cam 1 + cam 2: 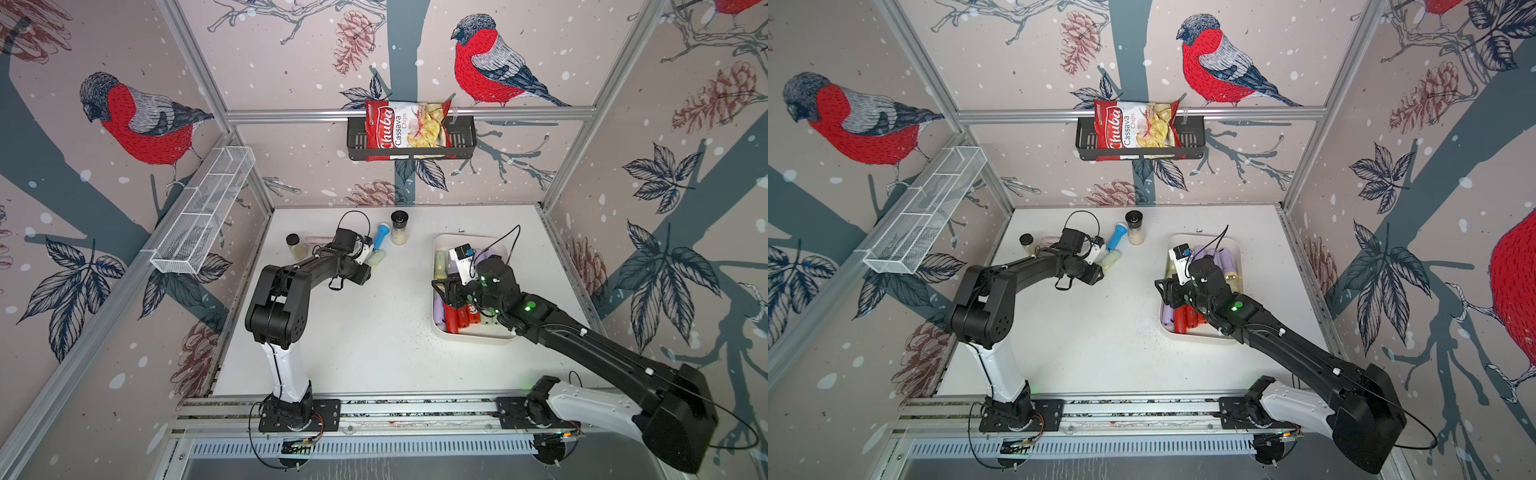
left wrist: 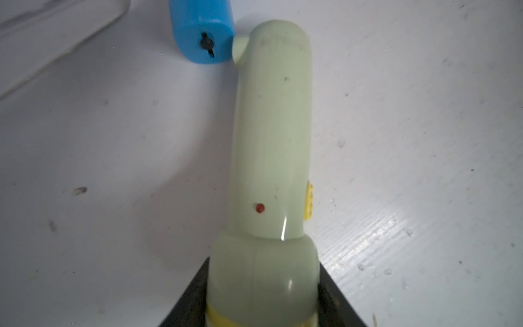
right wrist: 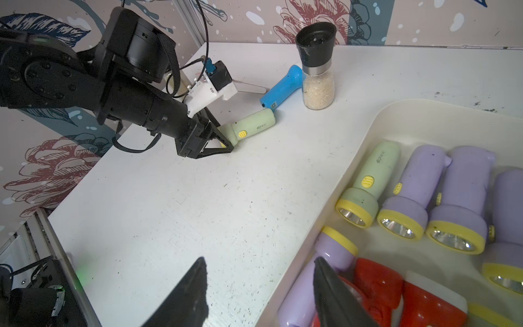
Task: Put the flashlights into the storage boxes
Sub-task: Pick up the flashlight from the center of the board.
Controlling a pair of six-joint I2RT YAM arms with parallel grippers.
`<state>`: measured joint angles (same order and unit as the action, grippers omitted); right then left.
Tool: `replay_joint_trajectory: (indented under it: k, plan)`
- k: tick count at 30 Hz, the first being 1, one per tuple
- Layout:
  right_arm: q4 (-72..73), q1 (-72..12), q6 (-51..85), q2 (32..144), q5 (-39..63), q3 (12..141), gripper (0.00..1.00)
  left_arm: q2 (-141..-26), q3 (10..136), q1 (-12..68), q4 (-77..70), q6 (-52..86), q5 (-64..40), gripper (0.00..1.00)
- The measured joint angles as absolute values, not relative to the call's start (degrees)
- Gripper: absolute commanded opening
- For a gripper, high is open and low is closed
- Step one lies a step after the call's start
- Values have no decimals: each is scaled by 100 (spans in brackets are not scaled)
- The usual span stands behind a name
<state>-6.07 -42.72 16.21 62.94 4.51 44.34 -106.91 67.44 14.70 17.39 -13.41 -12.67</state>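
The left fingers (image 2: 192,305) press against both flanks of the wide head of a pale green flashlight (image 2: 271,127), pinching it while it lies flat on the white table (image 1: 374,353). The left wrist view shows them only as two black wedges cut off by the picture's edge, and the flashlight's yellow lens ring is cropped too. At the flashlight's tail a small lug touches the butt of the blue flashlight (image 2: 201,31). That one lies on the table just beside a tall black-capped spice jar (image 3: 317,70). In the right wrist view its head shows beside the jar.

The right fingers (image 3: 186,297) stand spread with nothing between them, one above bare table, the other above the cream tray (image 1: 478,337). Their bases are out of frame. In the tray lie lilac flashlights (image 3: 418,181), green flashlights (image 3: 373,175) and red flashlights (image 3: 379,283), the nearest partly hidden behind a finger. In both top views the right arm covers the tray's middle, so they cannot be counted.

Behind the left wrist a pale pinkish long thing (image 1: 1050,241) is half hidden, and what it is cannot be told. A small spice jar (image 1: 294,245) stands beside it. On the walls hang a white wire-mesh basket (image 1: 203,212) and a black basket (image 1: 463,139) holding a chips bag (image 1: 403,129).
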Motion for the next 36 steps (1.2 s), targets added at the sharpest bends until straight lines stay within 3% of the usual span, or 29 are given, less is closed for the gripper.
replay_joint_trajectory:
  k: [11, 19, 27, 36]
  plan:
    - [-565, -4272, 1350, 6222, 432, 4427, 60, -9386, 6198, 1494, 1876, -1485, -1817, 25]
    - [-502, -4348, 873, 6340, 451, 4606, 61, -8576, 5876, 1697, 2154, -1999, -2359, 22]
    - [-449, -5059, -725, 6464, 130, 4781, 62, -8176, 5745, 2156, 2565, -2443, -2783, 22]
    - [-307, -6034, -3548, 6558, -600, 4368, 64, -8097, 5642, 2287, 2858, -2598, -3409, 22]
